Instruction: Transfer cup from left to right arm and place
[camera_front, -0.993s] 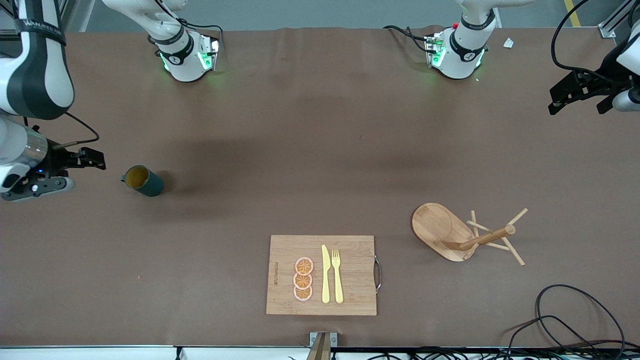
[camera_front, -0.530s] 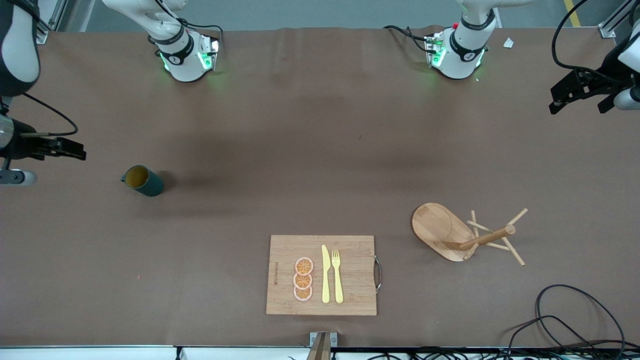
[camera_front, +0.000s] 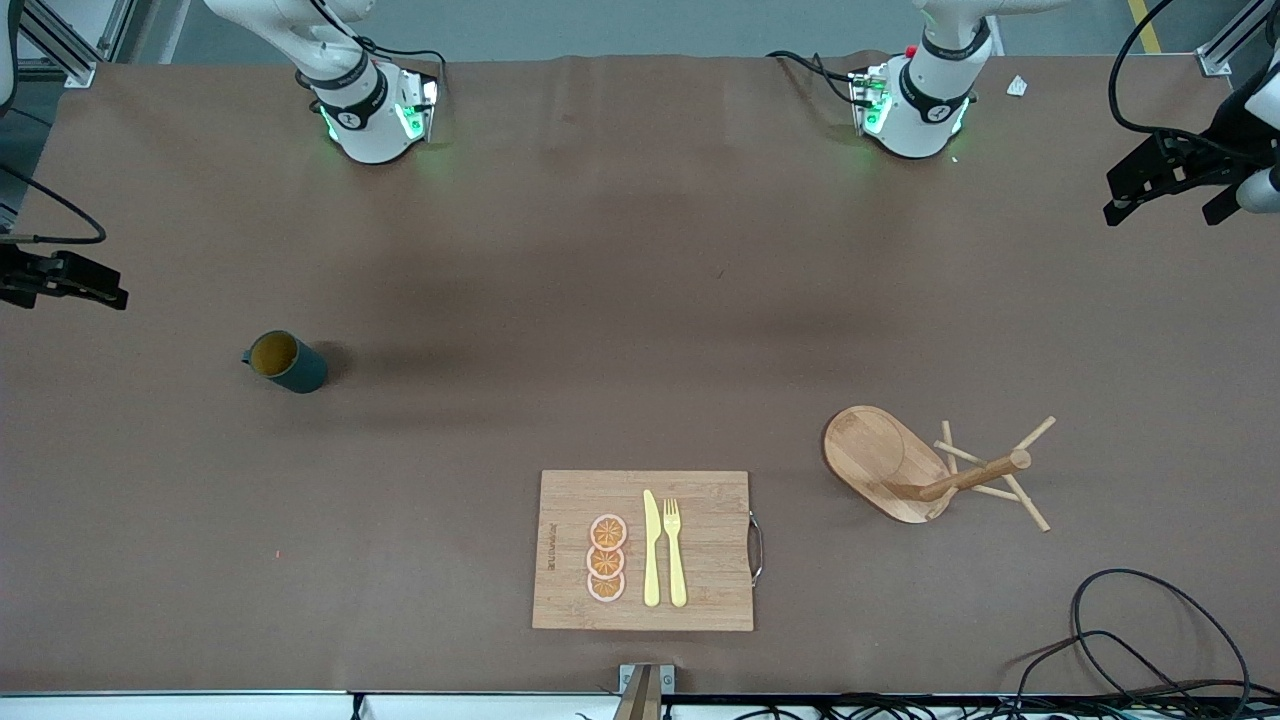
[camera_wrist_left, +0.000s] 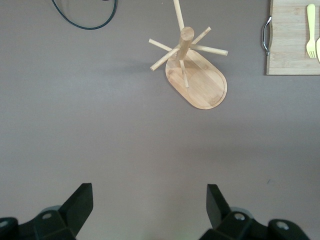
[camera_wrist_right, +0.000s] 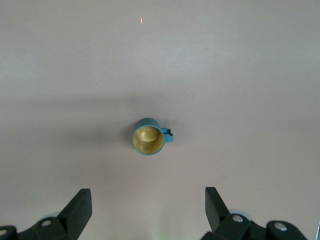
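Teal cup (camera_front: 286, 362) upright on table (yellowish inside), apart from raised right hand (camera_wrist_right: 146, 212), fingers spread, empty

1. You see the teal cup (camera_front: 286, 362) upright on the brown table (camera_front: 600, 300), toward the right arm's end.
2. The right gripper (camera_front: 95, 292) and left gripper (camera_front: 1140, 185) hang at the table's two ends.
3. A cutting board (camera_front: 700, 560) lies nearest the camera.

Even overhead light, sharp focus, soft shadow beside the cup (camera_front: 286, 361).
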